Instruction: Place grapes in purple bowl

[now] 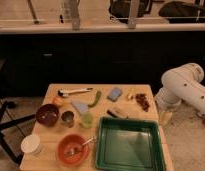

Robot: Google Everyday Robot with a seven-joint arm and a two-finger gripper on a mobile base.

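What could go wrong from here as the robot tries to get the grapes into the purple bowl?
The grapes lie near the right edge of the table, close to the gripper hanging just beside that edge; a clumsy approach may knock them off. The purple bowl sits at the far left, so the carry crosses the cluttered middle. The orange-red bowl nearby might be mistaken for it.
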